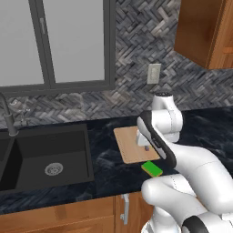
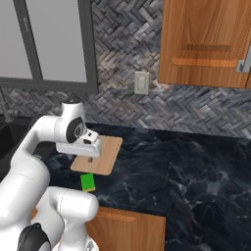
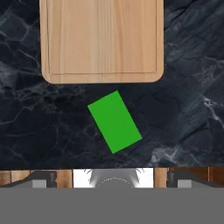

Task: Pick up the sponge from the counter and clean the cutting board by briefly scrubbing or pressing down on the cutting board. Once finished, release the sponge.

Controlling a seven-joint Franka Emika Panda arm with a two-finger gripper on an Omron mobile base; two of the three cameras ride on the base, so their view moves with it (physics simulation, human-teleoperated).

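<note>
In the left base view the arm bends over the counter (image 1: 109, 159), its hand above the board (image 1: 132, 144), whose near right part the forearm covers; the sponge (image 1: 152, 169) lies on the stone just below the hand, close to the board's front edge and a little short of the counter's front lip, with the sink (image 1: 45, 159) well off to the hand's left across open stone. In the right base view the gripper (image 2: 89, 160) hangs over the board (image 2: 105, 157), apart from it, the sponge (image 2: 88, 182) lies nearer the base than the hand, just off the board's near edge, and wide bare counter (image 2: 186, 171) stretches to the hand's right. In the hand view the sponge (image 3: 114, 121) sits below centre, turned askew, a strip of stone between it and the board's (image 3: 102, 39) rounded front edge, with free counter (image 3: 43, 127) on both sides. The jaws stand wide apart, holding nothing.
</note>
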